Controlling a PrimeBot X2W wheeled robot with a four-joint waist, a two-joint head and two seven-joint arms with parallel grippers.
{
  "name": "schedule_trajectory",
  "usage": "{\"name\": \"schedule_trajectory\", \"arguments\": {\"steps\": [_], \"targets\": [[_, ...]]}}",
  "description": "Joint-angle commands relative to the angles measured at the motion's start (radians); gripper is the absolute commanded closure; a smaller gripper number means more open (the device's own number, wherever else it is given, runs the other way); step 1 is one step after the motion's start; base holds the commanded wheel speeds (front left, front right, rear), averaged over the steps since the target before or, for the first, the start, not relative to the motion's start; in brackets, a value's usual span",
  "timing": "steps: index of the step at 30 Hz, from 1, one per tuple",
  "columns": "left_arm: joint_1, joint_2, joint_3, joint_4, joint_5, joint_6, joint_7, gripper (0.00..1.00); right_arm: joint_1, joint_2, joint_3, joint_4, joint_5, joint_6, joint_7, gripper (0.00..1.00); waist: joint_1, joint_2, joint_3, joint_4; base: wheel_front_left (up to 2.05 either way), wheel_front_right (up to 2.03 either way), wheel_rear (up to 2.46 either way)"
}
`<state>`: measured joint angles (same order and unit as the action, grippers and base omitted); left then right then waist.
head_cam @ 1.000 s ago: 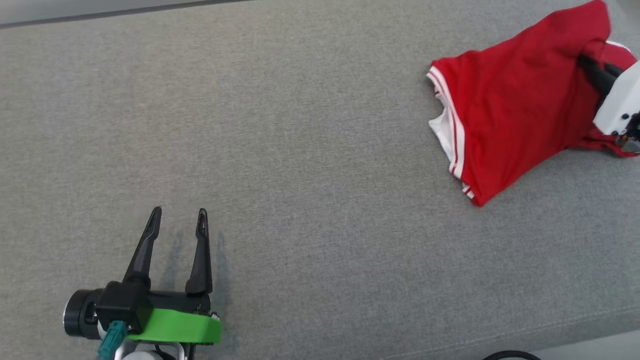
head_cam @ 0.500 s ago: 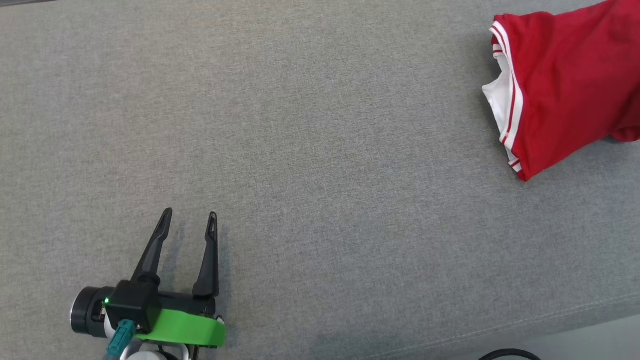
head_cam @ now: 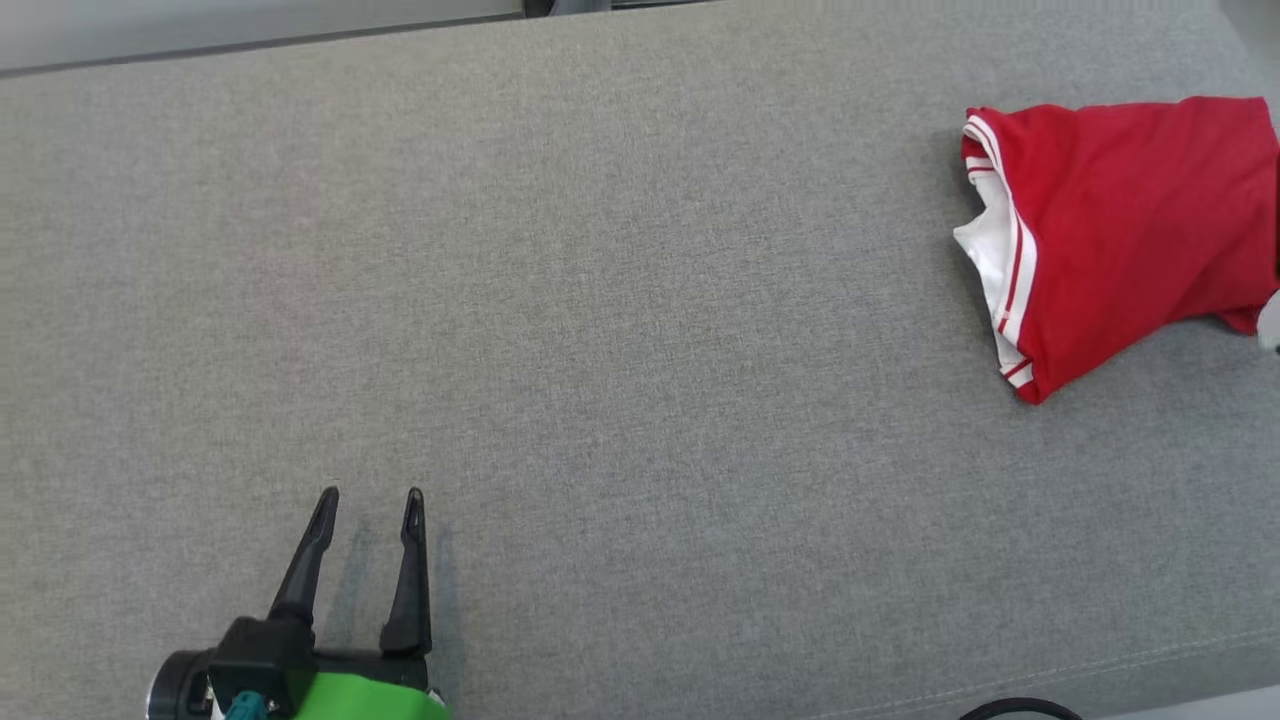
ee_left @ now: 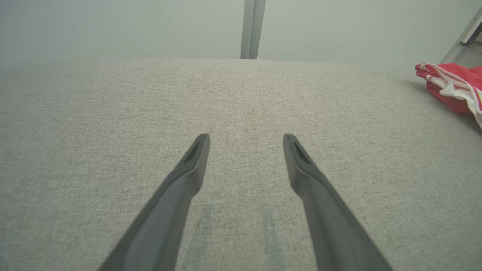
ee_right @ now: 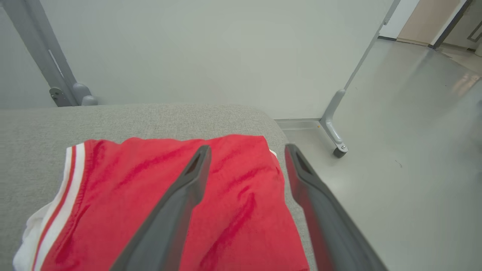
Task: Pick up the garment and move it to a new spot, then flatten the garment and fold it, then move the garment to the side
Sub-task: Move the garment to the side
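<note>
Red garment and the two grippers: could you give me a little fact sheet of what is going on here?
Garment: red fabric garment with white striped trim, loosely folded, at the right end
Surface: grey fabric cushion
Left gripper: open, empty, over bare cushion, well apart from the garment
Right gripper: open, empty, over the garment near the cushion's end

The right gripper [ee_right: 247,148] is seen at the bottom centre with its two dark fingers held apart and nothing gripped between them. A red garment [ee_right: 150,195], white-striped along its left edge, is laid on the grey cushion [ee_right: 45,124] at lower left; a pale floor [ee_right: 406,150] is shown at right
</note>
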<state>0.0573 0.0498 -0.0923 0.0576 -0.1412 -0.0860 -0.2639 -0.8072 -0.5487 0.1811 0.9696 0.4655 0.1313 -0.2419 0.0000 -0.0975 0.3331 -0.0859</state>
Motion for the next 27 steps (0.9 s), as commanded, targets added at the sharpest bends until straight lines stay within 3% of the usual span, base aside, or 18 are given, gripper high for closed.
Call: {"name": "schedule_trajectory", "arguments": {"steps": [1, 8, 15, 22, 27], "targets": [[0.027, 0.002, 0.003, 0.006, -0.019, 0.007, 0.0, 0.0, 0.051, 0.003, -0.001, -0.031, -0.022, -0.001, -0.014, 0.0, 0.0, 0.0, -0.074, 0.016, 0.0, 0.0, 0.0], [0.098, 0.001, 0.02, 0.065, -0.085, 0.05, 0.0, 0.0, 0.369, 0.056, -0.143, -0.359, -0.133, -0.001, -0.022, 0.0, 0.0, 0.0, -0.213, 0.054, 0.0, 0.0, 0.0], [0.084, 0.002, 0.06, 0.105, -0.052, 0.042, 0.0, 0.0, 0.662, 0.249, -0.239, -0.649, -0.277, -0.001, -0.022, 0.0, 0.0, 0.0, -0.263, 0.094, 0.0, 0.0, 0.0], [0.059, 0.002, 0.108, 0.133, -0.047, 0.023, 0.0, 0.0, 0.812, 0.398, -0.253, -0.779, -0.381, -0.001, -0.022, 0.0, 0.0, 0.0, -0.291, 0.115, 0.0, 0.0, 0.0], [0.059, 0.002, 0.119, 0.148, -0.053, 0.01, 0.0, 0.0, 0.857, 0.46, -0.283, -0.818, -0.426, -0.001, -0.022, 0.0, 0.0, 0.0, -0.304, 0.117, 0.0, 0.0, 0.0]]}}
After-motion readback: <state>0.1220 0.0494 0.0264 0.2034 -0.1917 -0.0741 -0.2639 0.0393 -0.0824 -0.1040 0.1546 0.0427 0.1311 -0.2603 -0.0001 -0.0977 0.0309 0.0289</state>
